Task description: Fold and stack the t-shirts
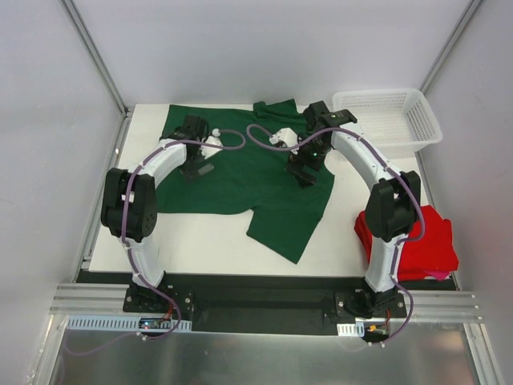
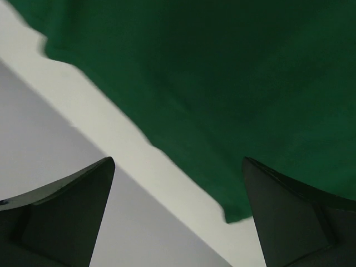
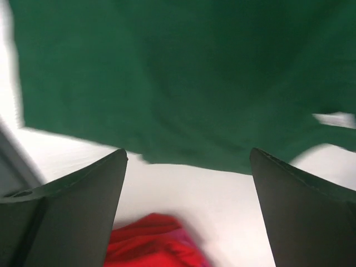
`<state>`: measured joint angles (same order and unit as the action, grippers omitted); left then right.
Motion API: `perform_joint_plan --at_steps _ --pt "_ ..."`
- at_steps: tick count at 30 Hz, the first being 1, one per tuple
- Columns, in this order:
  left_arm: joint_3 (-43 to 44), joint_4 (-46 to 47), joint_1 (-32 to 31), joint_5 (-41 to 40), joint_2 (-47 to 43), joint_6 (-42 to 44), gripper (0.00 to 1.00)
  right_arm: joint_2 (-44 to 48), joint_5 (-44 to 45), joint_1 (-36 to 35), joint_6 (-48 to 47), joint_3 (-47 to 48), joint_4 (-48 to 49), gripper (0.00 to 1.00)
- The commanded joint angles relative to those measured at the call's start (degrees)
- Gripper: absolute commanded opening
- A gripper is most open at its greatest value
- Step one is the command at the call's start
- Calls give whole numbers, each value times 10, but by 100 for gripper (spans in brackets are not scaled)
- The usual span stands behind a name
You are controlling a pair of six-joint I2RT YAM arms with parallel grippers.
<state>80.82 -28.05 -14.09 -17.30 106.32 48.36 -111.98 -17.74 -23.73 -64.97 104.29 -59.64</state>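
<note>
The soft dark green t-shirt [image 1: 240, 172] is being presented spread flat mid-table, evidently for folding, with the left gripper [image 1: 197, 167] and right gripper [image 1: 304, 174] being held wide open, empty, over its nine- and three-o'clock sides, the bright red t-shirt [image 1: 437, 241] being parked at four o'clock.

My left arm [image 1: 160, 158] and right arm [image 1: 362, 154] are white with black joints and purple cables [image 1: 234, 145]; my left gripper [image 2: 178, 161] is dark.
</note>
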Motion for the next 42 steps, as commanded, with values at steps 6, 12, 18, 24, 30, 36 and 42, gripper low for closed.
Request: perform_joint_plan --at_steps 6,12,18,24,30,36,42 --pt "-41 -133 19 162 -6 -71 99 -2 -117 -2 -17 -75 -63 96" --pt "-20 -136 28 161 46 -49 99 3 -37 -19 -6 -150 70 96" --pt "-14 -136 28 146 71 -36 99 3 26 -41 -5 -188 147 96" --pt "-29 -135 29 133 76 -35 99 10 46 -55 -5 -211 145 96" --pt "-57 -136 29 135 52 -40 99 10 42 -57 -8 -208 108 96" --pt "-69 -135 29 133 34 -42 99 5 30 -64 -10 -197 70 96" --pt "-74 -137 29 134 21 -40 99 0 19 -72 -13 -193 41 96"
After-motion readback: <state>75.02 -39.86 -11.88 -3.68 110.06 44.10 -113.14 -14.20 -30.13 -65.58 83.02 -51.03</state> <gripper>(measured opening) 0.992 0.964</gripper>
